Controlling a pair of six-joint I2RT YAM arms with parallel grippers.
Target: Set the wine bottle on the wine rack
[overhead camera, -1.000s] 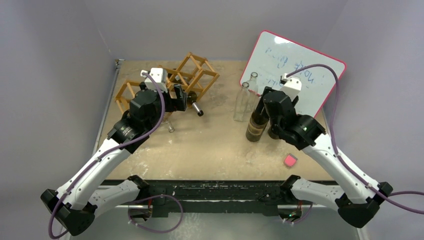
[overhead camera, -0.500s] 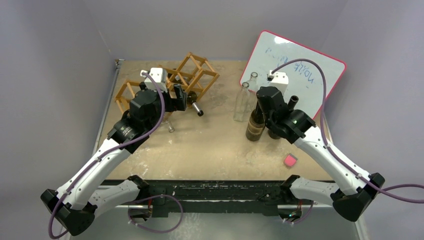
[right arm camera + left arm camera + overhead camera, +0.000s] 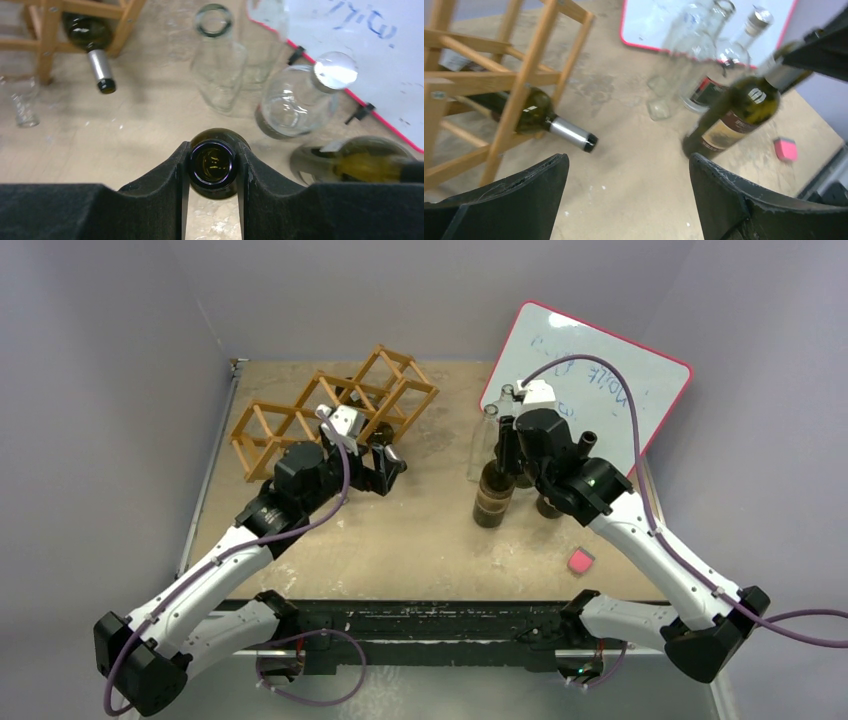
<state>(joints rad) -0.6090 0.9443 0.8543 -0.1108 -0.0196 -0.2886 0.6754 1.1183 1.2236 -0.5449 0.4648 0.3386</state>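
The wine bottle is dark green with a tan label and stands upright right of centre. My right gripper is shut on its neck from above. In the right wrist view the fingers press both sides of the open bottle mouth. The wine rack, a light wooden lattice, lies at the back left. A second dark bottle rests in it, its silver-capped neck pointing out. My left gripper hangs open over bare table just in front of the rack, with the held bottle ahead to its right.
Two clear glass bottles stand behind the held bottle. Another dark bottle stands right of it. A pink-edged whiteboard leans at the back right. A pink block lies near the front right. A small glass sits by the rack.
My right gripper has shut on the wine bottle's neck and shifted it a little to the left. My left arm has drawn back from the rack toward the table's middle, still open.
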